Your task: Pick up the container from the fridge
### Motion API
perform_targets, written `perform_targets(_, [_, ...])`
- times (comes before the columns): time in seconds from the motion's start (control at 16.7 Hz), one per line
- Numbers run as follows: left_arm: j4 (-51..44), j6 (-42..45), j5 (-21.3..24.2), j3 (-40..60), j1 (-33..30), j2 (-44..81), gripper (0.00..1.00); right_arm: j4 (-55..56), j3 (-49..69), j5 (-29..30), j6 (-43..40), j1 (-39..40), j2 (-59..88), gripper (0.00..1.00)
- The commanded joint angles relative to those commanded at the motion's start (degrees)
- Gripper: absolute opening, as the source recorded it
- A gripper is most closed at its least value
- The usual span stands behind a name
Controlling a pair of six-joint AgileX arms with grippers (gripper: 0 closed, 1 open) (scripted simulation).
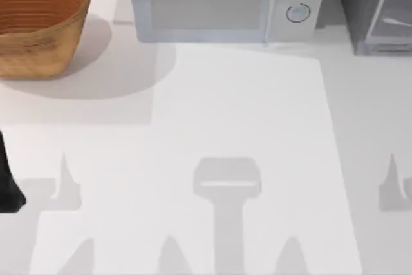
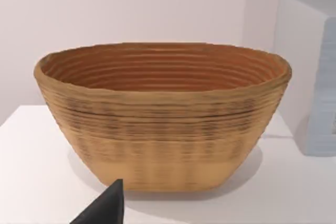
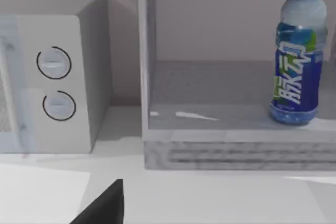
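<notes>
Container [image 3: 298, 56] upright inside the fridge [image 3: 236, 140], on its shelf: blue cap, blue label with white characters, unreadable. Fridge just beside the microwave [image 1: 219, 1], basket [image 1: 38, 20] far left. Jaw state of both grippers: cannot tell.

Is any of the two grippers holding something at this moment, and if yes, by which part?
Nothing appears held. The container stands upright and alone inside the fridge, with no finger on it. The basket is untouched too.
</notes>
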Motion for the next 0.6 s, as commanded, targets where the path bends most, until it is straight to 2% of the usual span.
perform_targets(0.3, [0.0, 0.0, 0.0, 0.0, 0.0, 0.0, 1.0, 3.6, 0.6, -1.3, -0.1, -1.3, 3.5, 1.0])
perform_targets(0.6, [0.0, 0.0, 0.0, 0.0, 0.0, 0.0, 1.0, 21.0, 2.9, -6.9, -0.3, -7.1, 21.3, 1.0])
